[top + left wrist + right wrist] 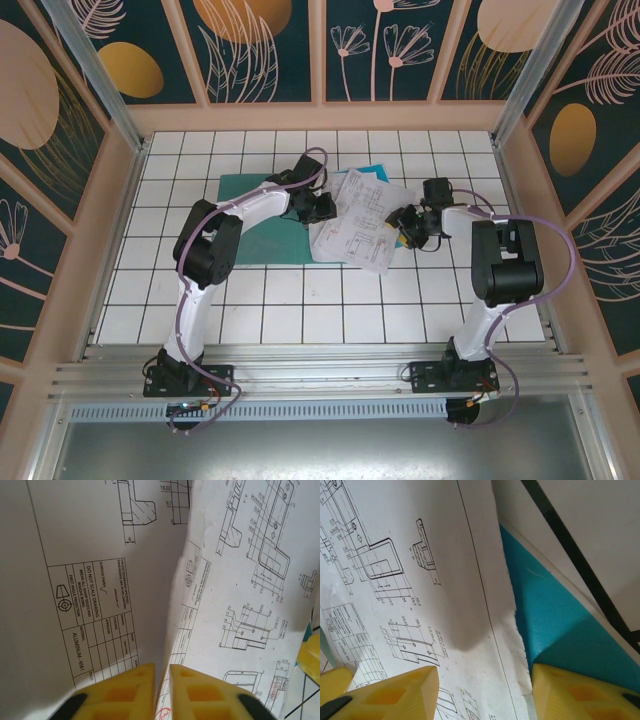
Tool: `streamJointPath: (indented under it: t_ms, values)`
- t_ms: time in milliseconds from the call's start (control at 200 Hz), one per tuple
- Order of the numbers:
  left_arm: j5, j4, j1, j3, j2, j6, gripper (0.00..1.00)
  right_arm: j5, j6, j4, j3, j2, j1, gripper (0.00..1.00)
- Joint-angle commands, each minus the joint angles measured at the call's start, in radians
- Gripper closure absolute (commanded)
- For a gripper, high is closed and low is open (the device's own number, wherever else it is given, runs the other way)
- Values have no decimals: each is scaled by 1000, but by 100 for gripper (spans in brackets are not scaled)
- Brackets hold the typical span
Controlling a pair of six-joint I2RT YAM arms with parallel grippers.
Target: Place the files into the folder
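We were mid-gather: left gripper (161,667) clamped onto the files (365,215), right gripper (482,672) spread wide over them. Next, we judged, they needed dragging left into the folder (275,240).

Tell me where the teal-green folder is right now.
In the top view, the folder lies flat on the tiled table, left of centre, under the left arm, with its right edge meeting the white sheets.

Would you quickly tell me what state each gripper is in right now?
Left gripper: closed on the files.
Right gripper: open, holding nothing.
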Motion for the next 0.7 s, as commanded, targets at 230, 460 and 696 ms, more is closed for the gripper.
streamJointPath:
  t_ms: [230,460,696]
  values:
    - [47,53,-7,-24,-80,-75,100,20,-17,-7,2,-19,9,47]
    - [76,60,-7,-91,-148,-129,100,49,-51,-47,11,-68,9,47]
    - [110,103,-7,-224,-232,-207,100,55,-80,-70,-49,-132,8,46]
